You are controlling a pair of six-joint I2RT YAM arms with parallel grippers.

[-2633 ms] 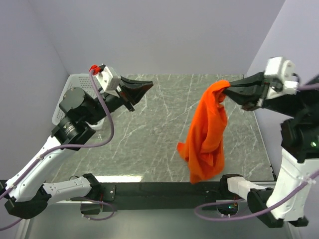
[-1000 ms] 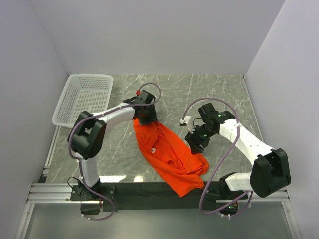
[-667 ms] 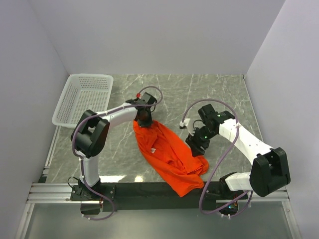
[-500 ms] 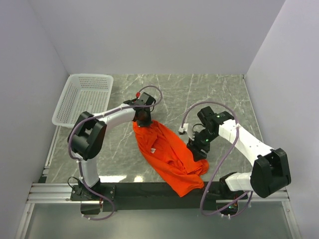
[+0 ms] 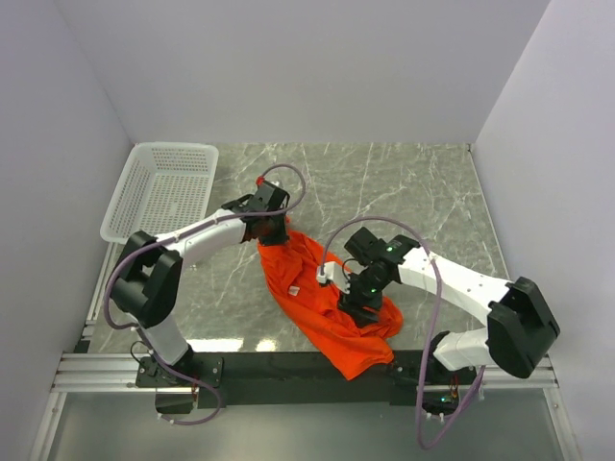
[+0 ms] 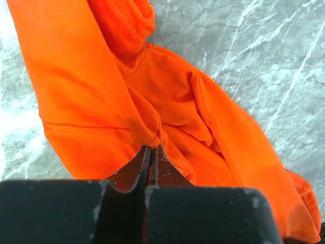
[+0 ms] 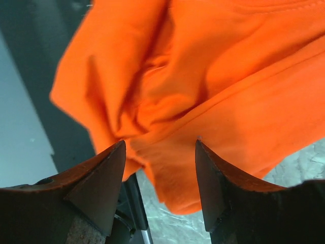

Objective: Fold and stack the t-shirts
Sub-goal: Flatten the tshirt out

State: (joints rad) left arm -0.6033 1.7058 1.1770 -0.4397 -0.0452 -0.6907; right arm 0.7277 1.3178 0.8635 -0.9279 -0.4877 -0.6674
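Note:
A crumpled bright orange-red t-shirt (image 5: 322, 312) lies on the marble table near the front edge, its white neck label (image 5: 296, 288) facing up. My left gripper (image 5: 272, 237) sits at the shirt's far-left corner. In the left wrist view the left gripper (image 6: 151, 148) is shut, pinching a raised fold of the t-shirt (image 6: 96, 76). My right gripper (image 5: 358, 305) hovers over the shirt's right side. In the right wrist view the right gripper (image 7: 160, 144) stands open just above the bunched t-shirt (image 7: 218, 76), with nothing between its fingers.
A white mesh basket (image 5: 159, 187) stands at the far left of the table. The black front rail (image 5: 288, 365) runs under the shirt's near end, and the shirt's tip overhangs it. Grey walls close in the back and both sides.
The left gripper has shut on a fold at the shirt's far corner. The right arm has swung left and nearer, from holding the shirt up to hovering over it, and its gripper has opened.

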